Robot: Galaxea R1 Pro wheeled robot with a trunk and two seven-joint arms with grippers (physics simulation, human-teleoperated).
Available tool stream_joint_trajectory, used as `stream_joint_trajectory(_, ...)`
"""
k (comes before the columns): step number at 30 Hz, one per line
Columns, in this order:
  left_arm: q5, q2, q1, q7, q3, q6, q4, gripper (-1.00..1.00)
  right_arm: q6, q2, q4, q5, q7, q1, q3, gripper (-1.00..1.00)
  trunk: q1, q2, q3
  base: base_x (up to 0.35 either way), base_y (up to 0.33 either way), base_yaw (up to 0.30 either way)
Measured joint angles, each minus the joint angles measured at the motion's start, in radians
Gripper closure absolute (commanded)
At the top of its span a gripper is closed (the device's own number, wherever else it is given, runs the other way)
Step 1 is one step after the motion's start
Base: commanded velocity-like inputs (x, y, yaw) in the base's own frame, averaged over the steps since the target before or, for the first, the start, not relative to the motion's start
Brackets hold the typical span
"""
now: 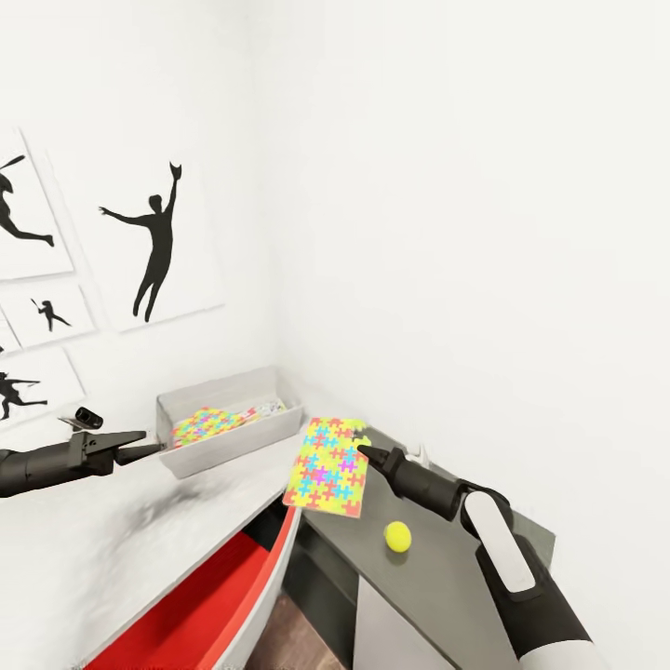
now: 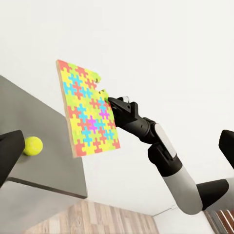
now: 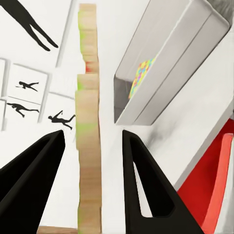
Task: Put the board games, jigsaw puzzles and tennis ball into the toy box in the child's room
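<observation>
Right gripper [image 1: 361, 450] fingers held jigsaw puzzle [image 1: 328, 465] near toy box [image 1: 228, 419], tennis ball [image 1: 397, 536] on surface [image 1: 437, 577], left gripper [image 1: 149, 451] fingers' spread unclear

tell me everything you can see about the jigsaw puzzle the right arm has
The jigsaw puzzle is a flat, roughly rectangular board printed all over with interlocking yellow, red, blue, green and pink pieces; its edge looks like plain tan cardboard in the right wrist view. It is lifted off the table, tilted, near the corner by the toy box. The right gripper meets it at an upper edge; the edge sits between the fingers, which seem apart from it.
</observation>
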Motion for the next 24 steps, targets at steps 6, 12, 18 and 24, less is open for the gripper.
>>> stream_joint_trajectory(6,0.001,0.0,0.0,0.0,0.002,-0.001,0.0,-1.0,0.0,0.0,0.0,0.0,-0.001,0.0,0.0,1.0,0.0,0.0,0.0,0.0,0.0,0.288)
stream_joint_trajectory(12,0.001,0.0,0.0,0.0,0.004,-0.002,0.0,-1.0,0.0,0.0,0.0,0.001,-0.001,0.0,0.0,1.0,0.0,0.0,0.0,0.0,0.0,0.292)
stream_joint_trajectory(18,0.001,0.0,0.0,0.0,0.004,-0.002,0.0,-1.0,0.0,-0.001,0.001,0.0,0.002,0.0,-0.002,1.0,0.0,0.0,0.0,0.003,0.0,0.192)
stream_joint_trajectory(24,0.001,0.0,0.0,0.0,0.005,-0.003,0.0,-1.0,-0.006,-0.002,0.01,0.005,0.007,0.0,-0.003,1.0,0.0,0.0,0.0,0.157,0.038,0.023)
